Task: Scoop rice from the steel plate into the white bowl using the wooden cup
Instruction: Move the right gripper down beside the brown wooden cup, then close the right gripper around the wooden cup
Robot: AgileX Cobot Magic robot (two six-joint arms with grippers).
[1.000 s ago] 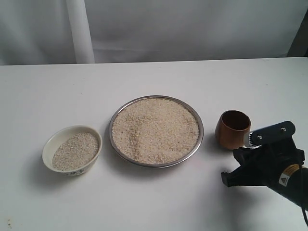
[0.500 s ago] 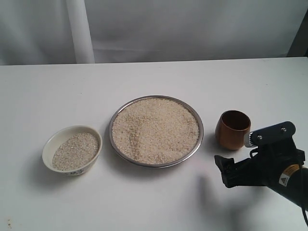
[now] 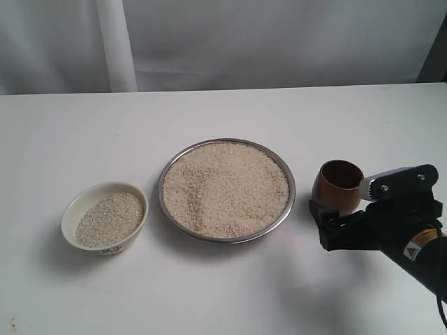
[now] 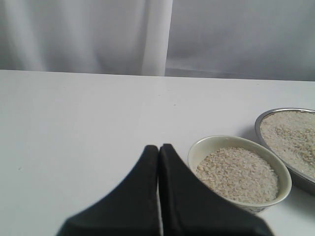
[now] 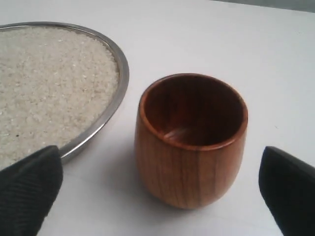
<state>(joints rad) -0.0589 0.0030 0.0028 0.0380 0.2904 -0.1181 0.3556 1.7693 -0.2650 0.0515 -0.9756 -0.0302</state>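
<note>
Our right gripper (image 5: 158,191) sits low over the table (image 3: 209,293) at the near right of the scene, jaws spread wide. Its two black fingers (image 5: 29,191) stand one on each side of the cup (image 5: 189,147), and we see a gap of table between each finger and the wood, so they do not touch it. The cup stands upright on the table between those fingers. It is reddish-brown and glossy, and its inside shows bare dark wood.

Just beside the cup, toward the middle of the table, lies the plate (image 3: 225,241), a wide shallow steel dish. A narrow strip of table keeps the two apart. Rice (image 3: 227,185) fills the plate almost to the rim in a loose, fairly level bed.

Farther to the left, well apart from the cup and near the plate without touching it, sits the bowl (image 3: 70,211). It is cream-white with a dark pattern near its base, and it holds a heap of rice of its own.

Our left gripper (image 4: 158,150) shows only in its wrist view. Its fingers are pressed together with a thin seam between them, holding no object, and the bowl lies just past their tips.

Beyond the table's far edge hangs a pale curtain (image 3: 279,42).
</note>
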